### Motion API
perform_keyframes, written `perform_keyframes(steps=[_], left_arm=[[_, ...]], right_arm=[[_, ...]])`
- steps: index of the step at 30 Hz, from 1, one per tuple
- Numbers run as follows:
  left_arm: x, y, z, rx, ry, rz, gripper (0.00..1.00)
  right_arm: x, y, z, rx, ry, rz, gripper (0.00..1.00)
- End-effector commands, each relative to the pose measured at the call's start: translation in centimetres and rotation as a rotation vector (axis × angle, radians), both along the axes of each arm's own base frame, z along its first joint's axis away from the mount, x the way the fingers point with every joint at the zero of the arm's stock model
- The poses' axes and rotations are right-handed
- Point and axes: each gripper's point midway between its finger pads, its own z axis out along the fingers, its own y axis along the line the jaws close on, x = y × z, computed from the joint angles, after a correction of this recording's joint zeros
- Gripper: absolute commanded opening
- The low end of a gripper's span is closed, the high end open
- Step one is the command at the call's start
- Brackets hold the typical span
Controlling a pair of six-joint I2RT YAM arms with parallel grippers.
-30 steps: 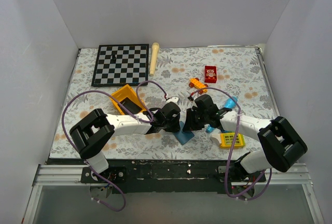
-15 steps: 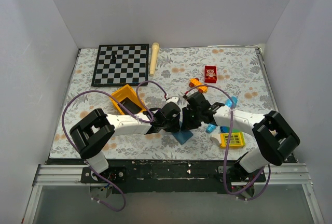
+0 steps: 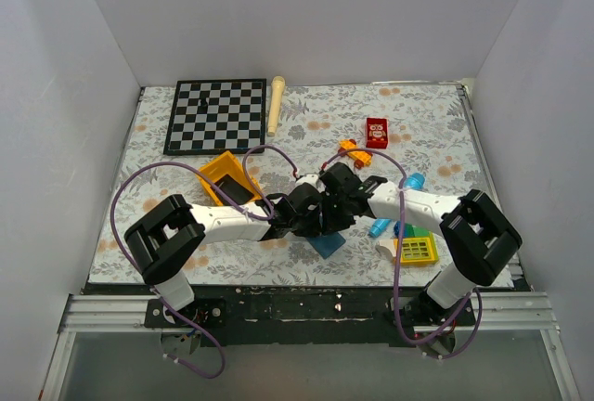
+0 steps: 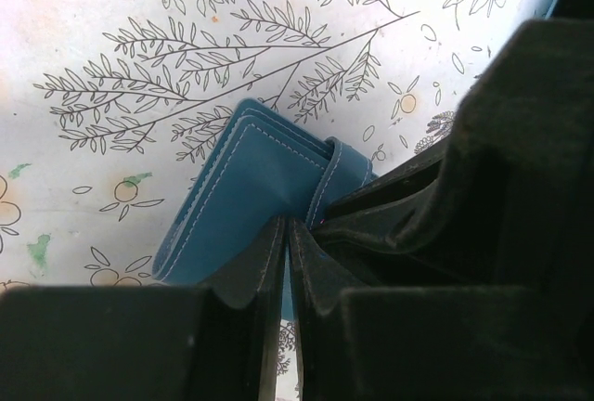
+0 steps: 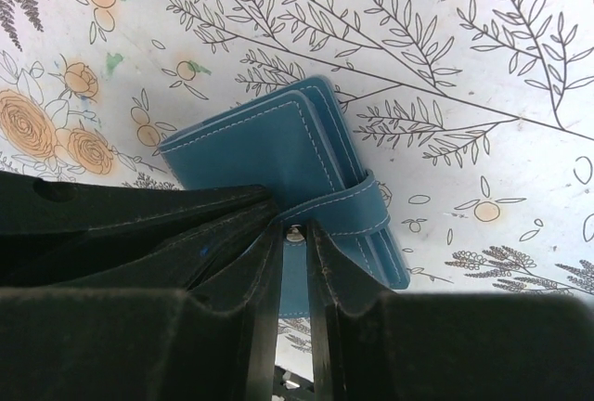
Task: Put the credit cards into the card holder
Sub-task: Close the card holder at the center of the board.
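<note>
Turned a little since a second ago, still near the centre in the overhead view: right gripper (image 3: 331,214), now nose to nose with left gripper (image 3: 314,220); no shift in the left one.

Just below both, at lower centre of that view, poking out toward the bottom edge: card holder (image 3: 328,243), flat on the floral tablecloth (image 3: 436,132). Looks slate-blue and leathery, folded shut like a small book, with pale stitching along the edges and two layers showing at the rounded corner. Wrapped round one edge by a narrow snap tab (image 5: 351,208) of the same blue.

At centre of the right wrist view: tab end with a small metal snap stud (image 5: 295,232) pinched between the right fingers (image 5: 348,276), jaws parted only slightly.

At lower centre of the left wrist view: left fingers (image 4: 246,271) pressed almost together over the near edge of the holder, a blue sliver in the slit — cannot tell whether anything is gripped there.
</note>
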Motion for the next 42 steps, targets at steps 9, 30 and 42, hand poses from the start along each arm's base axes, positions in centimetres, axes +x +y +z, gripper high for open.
perform_keyframes(steps=[9,30,42], left_arm=[[-0.3,1.2,0.3,0.009,-0.012,0.026,0.06],[-0.2,1.9,1.6,0.008,-0.040,0.040,0.05],[-0.1,1.3,1.5,0.003,-0.035,0.027,0.05]], right_arm=[[-2.0,-2.0,-5.0,-0.175,0.083,-0.025,0.24],[-0.1,0.8,2.0,0.082,-0.111,-0.013,0.26],[1.0,-0.8,5.3,0.102,-0.244,-0.081,0.26]])
